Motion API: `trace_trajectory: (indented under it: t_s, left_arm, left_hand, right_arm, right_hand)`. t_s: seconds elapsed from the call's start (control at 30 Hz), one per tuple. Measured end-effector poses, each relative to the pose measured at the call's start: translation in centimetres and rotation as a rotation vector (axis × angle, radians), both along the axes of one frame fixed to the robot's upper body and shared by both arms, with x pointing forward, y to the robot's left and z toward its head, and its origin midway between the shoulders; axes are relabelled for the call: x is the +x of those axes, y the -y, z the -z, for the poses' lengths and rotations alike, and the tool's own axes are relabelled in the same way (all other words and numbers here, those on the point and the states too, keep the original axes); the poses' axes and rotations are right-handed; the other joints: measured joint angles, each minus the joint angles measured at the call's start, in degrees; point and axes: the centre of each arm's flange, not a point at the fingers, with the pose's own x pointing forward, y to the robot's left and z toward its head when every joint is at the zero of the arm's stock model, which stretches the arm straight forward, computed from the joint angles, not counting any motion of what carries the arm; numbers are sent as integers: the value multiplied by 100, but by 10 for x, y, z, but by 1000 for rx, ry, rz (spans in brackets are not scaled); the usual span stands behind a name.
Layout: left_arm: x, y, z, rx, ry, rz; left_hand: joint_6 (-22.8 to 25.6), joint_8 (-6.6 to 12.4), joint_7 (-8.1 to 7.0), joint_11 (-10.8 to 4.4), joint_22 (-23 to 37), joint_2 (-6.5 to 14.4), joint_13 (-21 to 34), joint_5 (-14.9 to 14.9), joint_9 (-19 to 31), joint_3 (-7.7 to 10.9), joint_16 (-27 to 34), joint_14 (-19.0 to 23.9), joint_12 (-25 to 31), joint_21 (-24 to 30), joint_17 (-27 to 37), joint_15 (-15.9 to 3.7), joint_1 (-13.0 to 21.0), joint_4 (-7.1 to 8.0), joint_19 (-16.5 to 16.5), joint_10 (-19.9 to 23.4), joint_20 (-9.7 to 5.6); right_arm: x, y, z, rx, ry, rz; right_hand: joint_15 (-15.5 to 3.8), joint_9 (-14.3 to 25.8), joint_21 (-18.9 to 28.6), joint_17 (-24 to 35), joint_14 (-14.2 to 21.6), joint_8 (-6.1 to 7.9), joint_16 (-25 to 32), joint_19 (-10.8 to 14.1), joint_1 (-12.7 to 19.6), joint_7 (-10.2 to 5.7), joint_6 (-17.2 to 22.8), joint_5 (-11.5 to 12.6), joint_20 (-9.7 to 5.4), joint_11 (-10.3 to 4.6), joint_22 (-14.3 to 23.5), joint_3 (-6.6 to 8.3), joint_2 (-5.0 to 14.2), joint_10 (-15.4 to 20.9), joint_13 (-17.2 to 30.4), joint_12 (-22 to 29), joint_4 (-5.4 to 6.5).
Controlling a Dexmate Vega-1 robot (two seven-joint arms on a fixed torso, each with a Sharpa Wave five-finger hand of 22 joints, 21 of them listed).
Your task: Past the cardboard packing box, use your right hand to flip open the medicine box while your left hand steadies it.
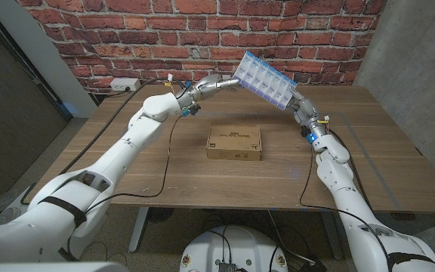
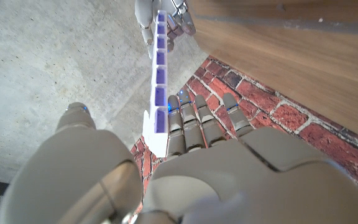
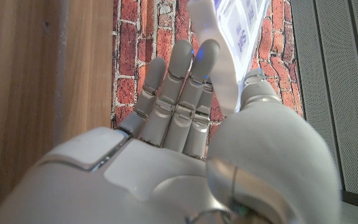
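Where the table (image 1: 368, 151) meets the brick wall at its far edge, the medicine box (image 1: 266, 81) is lifted clear of the wood, tilted, past the cardboard packing box (image 1: 234, 142) lying near the table's middle. The left hand (image 1: 216, 85) holds its upper end, fingers against one face, thumb clear of the box. The right hand (image 1: 300, 106) holds the lower end, apparently between thumb and extended fingers (image 3: 185, 81); the contact is partly hidden.

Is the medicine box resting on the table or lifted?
Lifted. The medicine box is held tilted in the air between the left hand and right hand, beyond the cardboard box lying on the table.
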Motion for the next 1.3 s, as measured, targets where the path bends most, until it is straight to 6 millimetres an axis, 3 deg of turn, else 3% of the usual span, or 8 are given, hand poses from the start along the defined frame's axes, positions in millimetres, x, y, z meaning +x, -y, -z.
trace_trajectory:
  t_s: [0.17, 0.3, 0.37, 0.57, 1.1, 1.17, 1.3]
  left_arm:
    - [3, 1, 1, 36, -37, 30]
    - [6, 1, 0, 36, -76, 56]
    - [7, 0, 0, 30, -90, 62]
    - [10, -2, -2, -5, -131, 68]
    - [20, -2, -3, -66, -252, 3]
    - [21, -2, -3, -62, -264, -7]
    - [22, -1, -4, -55, -281, -23]
  left_hand:
    - [-130, -41, 9, 60, 28, 17, 0, 22, 11, -84, 10, -71, 0, 0, 0, 71, -109, 67, 0, -59, 0]
    - [-75, -42, 44, 107, 41, 202, -11, 22, 26, -70, 89, -33, 54, 0, -23, 101, -259, 134, 1, 20, 0]
    - [42, -42, 28, 76, 54, 389, -31, 22, 26, -28, 136, 63, 97, 29, -27, 66, -215, 176, 1, 121, 0]
    - [418, 61, 110, 108, 80, 598, -92, -30, 18, -14, 234, 328, 219, 75, -79, 48, -201, 190, 6, 413, -1]
    - [643, 94, 265, 224, 107, 673, -176, -91, 4, -54, 277, 464, 267, 170, -106, 113, -277, 230, 97, 516, 30]
    - [639, 94, 308, 275, 107, 699, -185, -91, -16, -61, 277, 442, 259, 173, -106, 134, -305, 237, 96, 510, 30]
    - [639, 81, 308, 287, 107, 693, -203, -116, -17, -80, 277, 432, 243, 173, -106, 144, -392, 256, 96, 516, 30]
  right_arm:
    - [0, 7, 3, -9, -1, 27]
    - [0, 15, 4, -29, -3, 53]
    - [-1, 19, 4, -38, -2, 66]
    - [-3, 32, 9, -65, -9, 100]
    - [-17, 53, 6, -134, 46, 116]
    - [-19, 54, 5, -137, 55, 108]
    - [-21, 56, 2, -149, 75, 86]
  right_hand:
    - [0, 17, 64, 14, 0, -21, 0, -33, 0, 0, 0, 0, -8, 1, -37, 0, 0, 1, 3, 0, 0]
    - [-1, 16, 88, 16, 0, -29, 0, -91, 0, 0, 0, -1, -11, 2, -77, 0, 0, 3, 18, -1, 0]
    - [-1, 16, 118, 16, -1, -44, 0, -91, 0, 0, 0, -3, -11, 3, -95, 0, 0, 3, 16, -1, 0]
    - [-1, 15, 154, 16, -1, -77, 0, -142, 0, 0, 0, -17, -19, 5, -153, 1, 0, 6, 9, -1, 1]
    - [-2, 10, 220, 31, -2, -128, 0, -203, 12, 0, 0, 2, -2, -10, -295, 3, -12, -9, -1, -51, 2]
    - [-2, 10, 220, 42, -2, -149, 0, -203, 12, 0, 0, 1, -2, -10, -318, 81, -12, -9, -1, -51, -64]
    - [-3, 32, 249, 43, -2, -160, 0, -203, 12, 0, 0, 2, -2, -10, -348, 88, -12, -9, 28, -51, -57]
